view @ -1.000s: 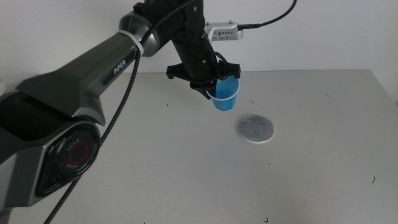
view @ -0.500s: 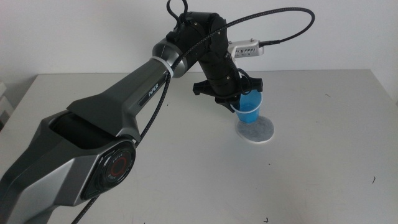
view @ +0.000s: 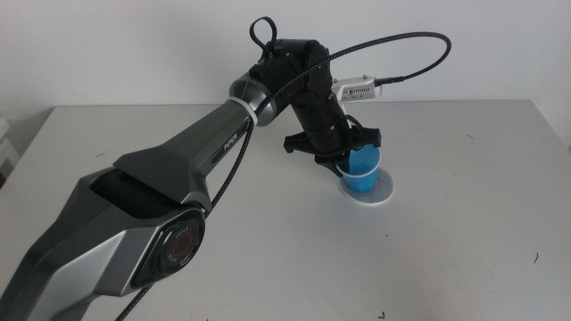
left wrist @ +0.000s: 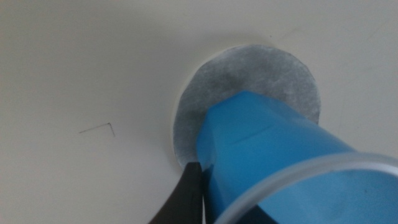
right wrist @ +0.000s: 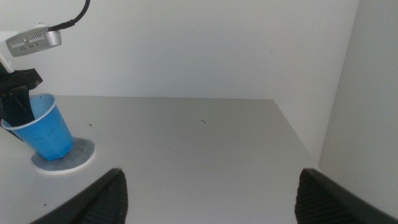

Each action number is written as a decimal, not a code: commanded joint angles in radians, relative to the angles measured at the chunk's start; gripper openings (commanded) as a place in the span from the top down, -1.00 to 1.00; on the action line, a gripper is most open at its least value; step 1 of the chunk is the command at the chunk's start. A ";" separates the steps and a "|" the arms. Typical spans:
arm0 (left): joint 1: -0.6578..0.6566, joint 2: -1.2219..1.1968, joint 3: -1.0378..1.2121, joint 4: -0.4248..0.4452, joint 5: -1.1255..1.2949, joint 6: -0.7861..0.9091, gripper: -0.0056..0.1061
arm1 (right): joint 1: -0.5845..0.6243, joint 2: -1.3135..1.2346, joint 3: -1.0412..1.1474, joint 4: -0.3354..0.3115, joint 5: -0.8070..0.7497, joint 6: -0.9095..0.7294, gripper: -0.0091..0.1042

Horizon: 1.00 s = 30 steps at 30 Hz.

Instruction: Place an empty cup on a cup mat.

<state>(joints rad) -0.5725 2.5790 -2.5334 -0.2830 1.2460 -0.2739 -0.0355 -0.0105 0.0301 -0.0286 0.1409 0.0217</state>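
My left gripper [view: 350,159] reaches in from the left and is shut on the rim of the blue cup [view: 364,171]. The cup is tilted, and its base is at the grey cup mat [view: 382,191], touching or just above it. In the left wrist view the cup [left wrist: 267,149] fills the foreground over the mat [left wrist: 249,74], with one dark jaw against its side. The right wrist view shows the cup [right wrist: 46,134] leaning on the mat [right wrist: 78,155]. My right gripper [right wrist: 214,199] is open and empty, well away from them and out of the middle view.
The grey table [view: 446,250] has only small dark marks. A white wall stands behind it. The left arm's cable [view: 401,45] loops above the cup. The table's edge [right wrist: 298,143] shows in the right wrist view.
My left gripper carried the cup right and down, from beside the mat to over it, then lowered it onto or just above the mat.
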 commanded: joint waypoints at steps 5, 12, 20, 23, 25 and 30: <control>-0.010 -0.064 -0.036 -0.018 -0.006 0.017 0.78 | 0.000 -0.026 -0.008 -0.014 -0.075 -0.005 -0.82; -0.015 -0.064 -0.036 -0.016 -0.005 0.071 -0.01 | 0.000 -0.026 -0.008 -0.014 -0.075 -0.005 -0.82; -0.015 -0.090 -0.039 -0.016 -0.023 0.130 -0.74 | 0.000 -0.026 -0.008 -0.014 -0.075 -0.005 -0.82; -0.015 -0.115 -0.039 -0.004 -0.027 0.143 -0.74 | 0.000 -0.026 -0.008 -0.014 -0.075 -0.005 -0.82; -0.015 -0.137 -0.039 0.007 -0.032 0.145 -0.74 | 0.000 -0.026 -0.008 -0.014 -0.075 -0.005 -0.82; -0.015 -0.190 -0.039 0.008 -0.076 0.174 -0.74 | 0.000 -0.026 -0.008 -0.014 -0.075 -0.005 -0.82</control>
<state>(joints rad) -0.5822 2.4889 -2.5405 -0.2566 1.2182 -0.1091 -0.0355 -0.0105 0.0301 -0.0286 0.1409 0.0217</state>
